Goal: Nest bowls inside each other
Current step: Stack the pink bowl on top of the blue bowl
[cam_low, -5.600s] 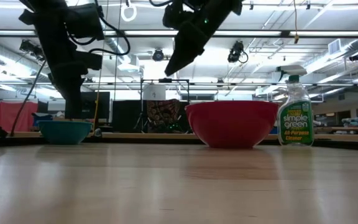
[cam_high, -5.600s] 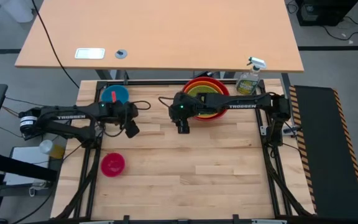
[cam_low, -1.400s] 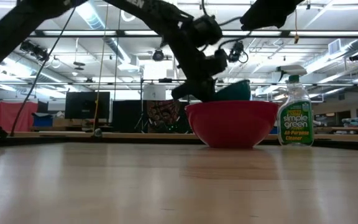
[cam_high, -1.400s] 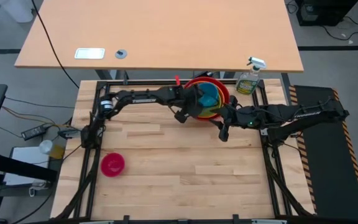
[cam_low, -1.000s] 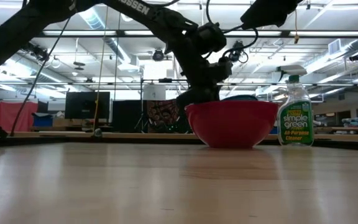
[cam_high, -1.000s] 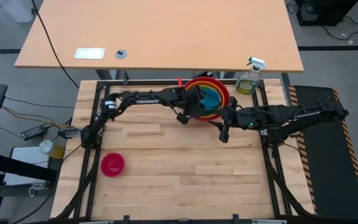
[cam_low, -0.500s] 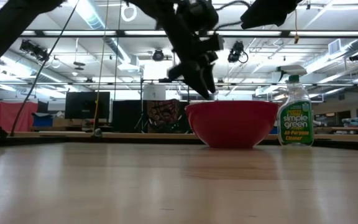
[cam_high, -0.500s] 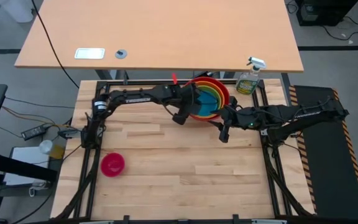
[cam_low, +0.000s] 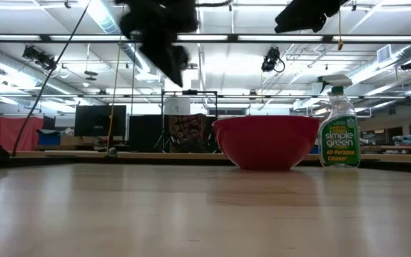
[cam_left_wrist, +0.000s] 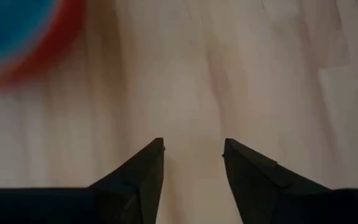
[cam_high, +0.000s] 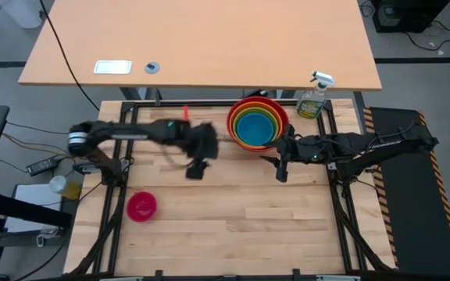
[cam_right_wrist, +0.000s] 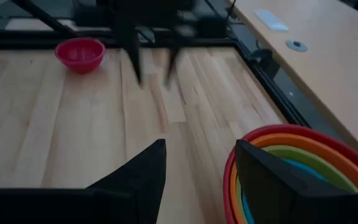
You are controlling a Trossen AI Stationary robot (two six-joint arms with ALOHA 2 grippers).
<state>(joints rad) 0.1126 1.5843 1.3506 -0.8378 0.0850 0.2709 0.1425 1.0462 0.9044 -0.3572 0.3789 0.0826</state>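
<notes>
The red bowl (cam_high: pixel 236 114) sits at the table's far right with the orange, yellow-green and blue bowls (cam_high: pixel 255 127) nested inside it; the low view shows only its red wall (cam_low: pixel 266 143). The small pink bowl (cam_high: pixel 141 206) stands alone near the left edge, also in the right wrist view (cam_right_wrist: pixel 79 53). My left gripper (cam_high: pixel 196 171) hovers open over bare wood left of the stack (cam_left_wrist: pixel 11 37), nothing between its fingers (cam_left_wrist: pixel 193 163). My right gripper (cam_high: pixel 281 172) hangs open just near-right of the stack (cam_right_wrist: pixel 303 168), touching nothing.
A clear spray bottle (cam_high: pixel 314 97) stands right of the stack near the far right corner (cam_low: pixel 338 132). Bare wooden tabletop (cam_high: pixel 248 218) stretches across the middle and near side. A black frame rail (cam_high: pixel 209 104) runs along the far edge.
My left gripper has let go of the blue bowl, which has settled level inside the stack. The gripper has risen and swung quickly away from the stack, toward the table's left and near side, its wrist rolling as it went.
</notes>
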